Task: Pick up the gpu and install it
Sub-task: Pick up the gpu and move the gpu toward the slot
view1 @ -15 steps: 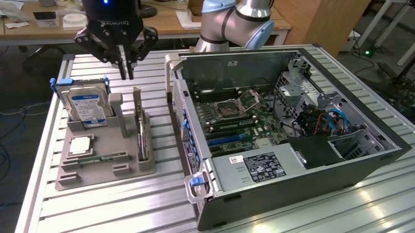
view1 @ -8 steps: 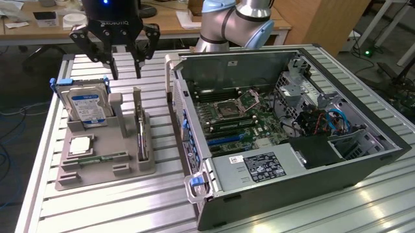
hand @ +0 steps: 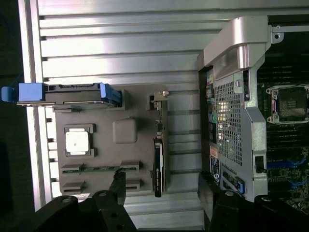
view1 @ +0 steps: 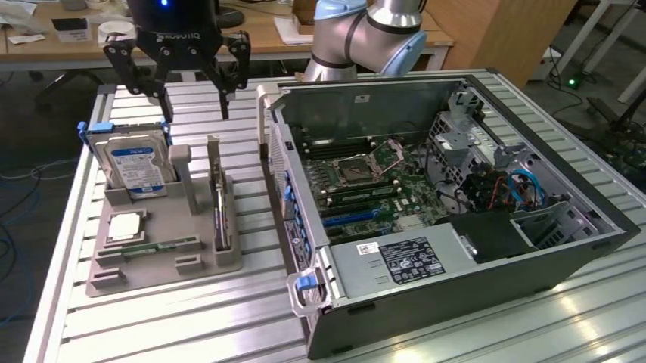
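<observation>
The black gripper (view1: 195, 113) hangs with fingers spread wide, empty, above the thin dark graphics card (view1: 219, 212) standing edgewise in a matte grey tray (view1: 202, 265).

Bright, even indoor light comes from overhead. The ribbed metal table (view1: 202, 325) gives off pale glare along its slats, strongest toward its near corner at the exterior view's right. The computer case (view1: 485, 291) shades its own interior. From the wrist the scene is dimmer and bluish, the gripper (hand: 161, 178) a black silhouette.
</observation>
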You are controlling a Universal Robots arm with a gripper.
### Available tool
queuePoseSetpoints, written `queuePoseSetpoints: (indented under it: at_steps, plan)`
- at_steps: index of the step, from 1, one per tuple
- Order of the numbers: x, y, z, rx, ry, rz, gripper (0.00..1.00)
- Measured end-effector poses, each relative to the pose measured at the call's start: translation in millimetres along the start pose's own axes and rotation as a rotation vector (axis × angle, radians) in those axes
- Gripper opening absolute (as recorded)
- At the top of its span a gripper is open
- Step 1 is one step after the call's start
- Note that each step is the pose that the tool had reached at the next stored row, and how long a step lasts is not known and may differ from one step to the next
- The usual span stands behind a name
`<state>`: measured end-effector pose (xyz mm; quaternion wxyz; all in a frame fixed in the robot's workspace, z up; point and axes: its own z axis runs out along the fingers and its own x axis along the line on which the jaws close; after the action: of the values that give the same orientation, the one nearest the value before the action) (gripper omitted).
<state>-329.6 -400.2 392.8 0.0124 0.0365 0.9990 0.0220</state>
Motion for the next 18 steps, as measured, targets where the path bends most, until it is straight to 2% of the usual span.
queuePoseSetpoints:
  at_steps: [3, 5, 8, 18]
  plan:
    - [0.1, 0.0, 1.6, -0.0007, 0.0045, -0.041, 0.71]
    - [-0.5, -0.1, 2.2, 0.0000, 0.0076, -0.046, 0.71]
    - [-0.7, -0.3, 4.6, 0.0002, 0.0077, -0.046, 0.71]
    - [-1.9, -1.5, 22.7, 0.0006, 0.0078, -0.046, 0.71]
